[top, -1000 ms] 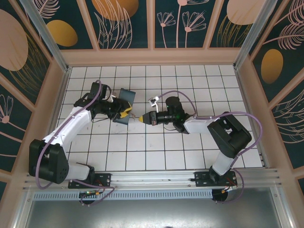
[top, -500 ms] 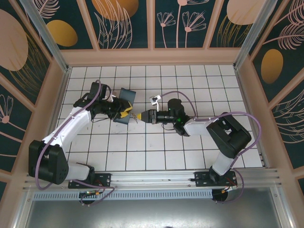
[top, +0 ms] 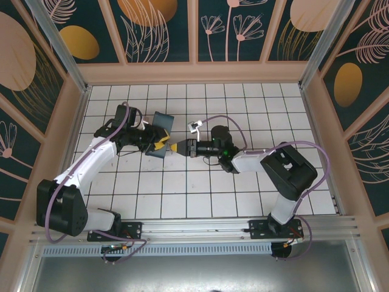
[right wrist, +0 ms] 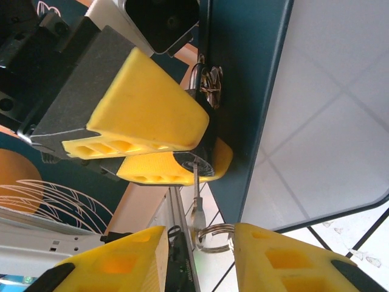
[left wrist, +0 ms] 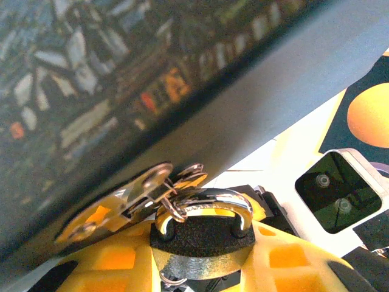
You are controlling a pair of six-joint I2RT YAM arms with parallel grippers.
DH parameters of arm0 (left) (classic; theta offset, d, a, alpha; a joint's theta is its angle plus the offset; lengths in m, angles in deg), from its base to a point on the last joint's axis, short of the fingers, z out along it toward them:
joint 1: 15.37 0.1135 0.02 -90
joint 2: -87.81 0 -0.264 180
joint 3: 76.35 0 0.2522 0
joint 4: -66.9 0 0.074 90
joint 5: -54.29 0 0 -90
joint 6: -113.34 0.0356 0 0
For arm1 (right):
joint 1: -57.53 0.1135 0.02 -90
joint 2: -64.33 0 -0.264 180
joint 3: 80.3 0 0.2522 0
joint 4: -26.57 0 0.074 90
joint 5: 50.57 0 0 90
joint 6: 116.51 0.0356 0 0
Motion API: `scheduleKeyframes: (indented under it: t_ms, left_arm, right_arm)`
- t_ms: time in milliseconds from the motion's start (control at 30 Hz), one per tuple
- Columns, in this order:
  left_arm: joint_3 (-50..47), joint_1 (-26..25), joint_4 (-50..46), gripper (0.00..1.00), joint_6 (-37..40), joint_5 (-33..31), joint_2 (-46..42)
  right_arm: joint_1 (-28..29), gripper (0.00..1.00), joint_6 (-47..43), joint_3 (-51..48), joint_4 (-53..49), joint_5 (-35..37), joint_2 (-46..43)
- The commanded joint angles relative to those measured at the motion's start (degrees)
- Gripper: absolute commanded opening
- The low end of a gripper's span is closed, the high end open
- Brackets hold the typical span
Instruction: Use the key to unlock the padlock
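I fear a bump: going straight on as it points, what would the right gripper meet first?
Likely the key, seemingly seated in the padlock that the left gripper clamps; depth is unclear.

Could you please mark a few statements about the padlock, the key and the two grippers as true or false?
1. The left gripper grips the padlock between its yellow fingers. True.
2. The key lies loose, well away from the padlock. False: it sticks in the padlock's keyhole.
3. The right gripper is clamped shut on the key. False: its jaws stand apart, one on either side of the key's ring.
4. Both legs of the shackle sit in the padlock's body. True, as far as the left wrist view shows.
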Motion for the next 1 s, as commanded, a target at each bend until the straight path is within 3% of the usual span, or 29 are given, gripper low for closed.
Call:
scheduleKeyframes:
  t_ms: [0, 433, 733, 967]
  left_arm:
    - [0.28, 0.25, 3.12, 0.12, -0.34, 2.17, -2.07]
    - [-0.6, 0.23, 3.83, 0.12, -1.12, 2.59, -2.71]
    - [-0.41, 0.23, 3.2, 0.12, -0.8, 2.37, -2.87]
    - [0.01, 0.3, 1.54, 0.13, 0.54, 1.23, -2.4]
  right_arm:
    - [0.57, 0.34, 0.37, 1.85, 2.01, 0.79, 1.41]
    - [1.0, 0.29, 1.56, 3.46, 3.9, 0.8, 3.05]
    - [1.05, 0.0, 2.28, 4.06, 5.1, 0.15, 3.51]
    - [-0.06, 0.0, 4.42, 0.33, 8.24, -4.03, 2.43]
